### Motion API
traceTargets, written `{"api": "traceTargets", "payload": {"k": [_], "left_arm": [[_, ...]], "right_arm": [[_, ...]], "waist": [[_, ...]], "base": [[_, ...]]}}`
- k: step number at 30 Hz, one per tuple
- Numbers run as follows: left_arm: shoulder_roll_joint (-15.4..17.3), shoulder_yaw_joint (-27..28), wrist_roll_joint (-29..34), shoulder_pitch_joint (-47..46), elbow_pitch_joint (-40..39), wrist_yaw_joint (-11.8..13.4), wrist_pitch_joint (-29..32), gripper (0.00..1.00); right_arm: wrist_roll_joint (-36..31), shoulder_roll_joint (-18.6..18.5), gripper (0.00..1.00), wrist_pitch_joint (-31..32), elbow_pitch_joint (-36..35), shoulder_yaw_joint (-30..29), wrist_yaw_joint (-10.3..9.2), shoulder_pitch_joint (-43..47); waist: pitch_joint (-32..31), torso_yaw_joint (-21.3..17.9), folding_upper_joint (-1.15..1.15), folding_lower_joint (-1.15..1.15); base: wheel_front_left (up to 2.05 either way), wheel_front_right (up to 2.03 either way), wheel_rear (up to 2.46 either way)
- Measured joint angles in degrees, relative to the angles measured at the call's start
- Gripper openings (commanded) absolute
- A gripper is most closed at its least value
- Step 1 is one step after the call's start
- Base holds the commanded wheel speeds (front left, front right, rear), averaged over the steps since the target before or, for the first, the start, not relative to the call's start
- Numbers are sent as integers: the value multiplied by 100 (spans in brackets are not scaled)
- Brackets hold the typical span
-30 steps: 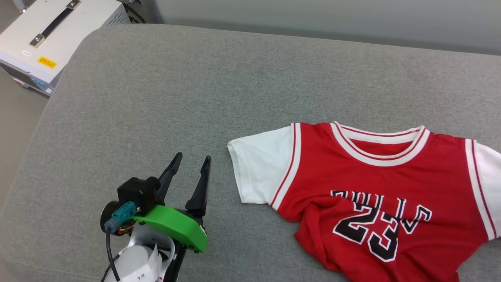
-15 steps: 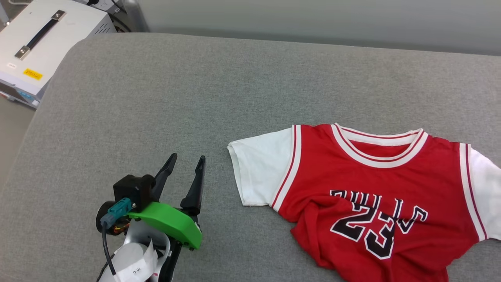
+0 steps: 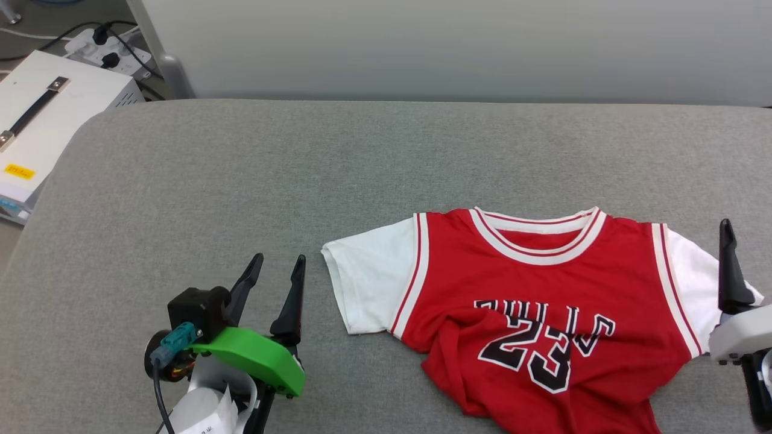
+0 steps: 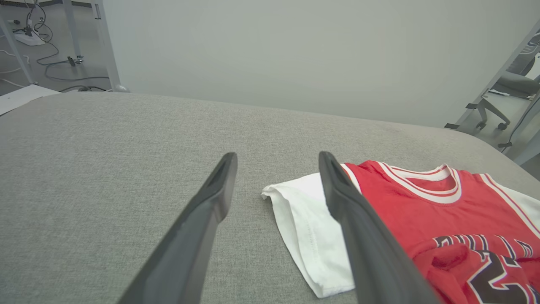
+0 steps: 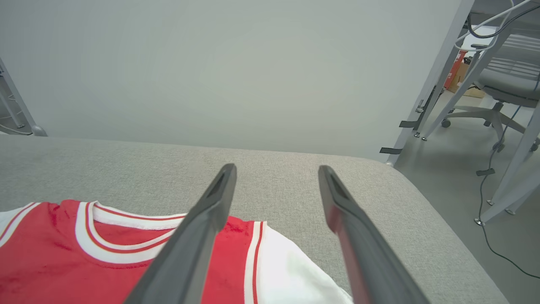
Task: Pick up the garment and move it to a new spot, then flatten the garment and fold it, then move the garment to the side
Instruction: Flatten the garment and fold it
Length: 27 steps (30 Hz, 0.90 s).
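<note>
Far left, beyond the rounded corner of the grey padded surface [image 3: 241,169]: a white case [image 3: 48,114] with a black handle, standing off it. Next along, well above the surface: the left hand [image 3: 279,257], spread wide, gripping nothing, pointing away from the robot. Just to its right, near but apart: one white sleeve of the garment [image 3: 531,301]. Lying face up, collar to the far side, body toward the robot, shoulders running left to right across the surface's right half. Upper part fairly flat; lower front bunched, creasing the lettering and the "23". At the far right sleeve: the right hand [image 5: 277,167], likewise wide apart and empty, one finger [image 3: 728,271] overlapping that sleeve's outer edge in the head view, sleeve and shoulder below and between both fingers in the right wrist view. Judged the nearer of the two, but probably not the first to pinch; left hand needing a short reach rightward to its sleeve. Flattening and folding not yet done.
</note>
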Motion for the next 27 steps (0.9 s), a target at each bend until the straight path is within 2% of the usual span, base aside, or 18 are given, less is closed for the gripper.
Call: {"api": "traceTargets", "payload": {"k": [2,5,8,11,14,18,23,27], "left_arm": [[7,-4,-33,34,47,-1,26,100],[60,-7,-38,48,49,-2,51,100],[166,2,-47,24,43,-8,181,100],[264,-29,-118,-191,15,-85,616,100],[483,-174,-190,-706,63,-202,1495,100],[773,-398,-533,-1544,252,-342,3095,100],[975,-668,-1150,-2438,636,-411,5155,100],[1128,-727,-1335,-2847,953,-380,6067,100]], "right_arm": [[-46,289,100,-136,-190,-35,0,129],[-98,520,100,-171,-383,74,0,210],[-101,601,100,-79,-553,168,0,229],[-98,573,100,-12,-703,168,0,232],[-89,537,100,32,-818,161,0,231],[-79,505,100,66,-896,193,0,189],[-73,502,100,75,-876,280,0,65],[-73,514,100,22,-814,391,0,-4]], "waist": [[-19,-84,0,0],[-15,-203,0,0],[29,-321,0,0],[124,-408,0,0],[244,-476,0,0],[408,-567,0,0],[606,-702,0,0],[728,-830,0,0]], "base": [[0,0,0],[0,0,0],[0,0,0],[0,0,0],[0,0,0],[0,0,0],[0,0,0],[0,0,0]]}}
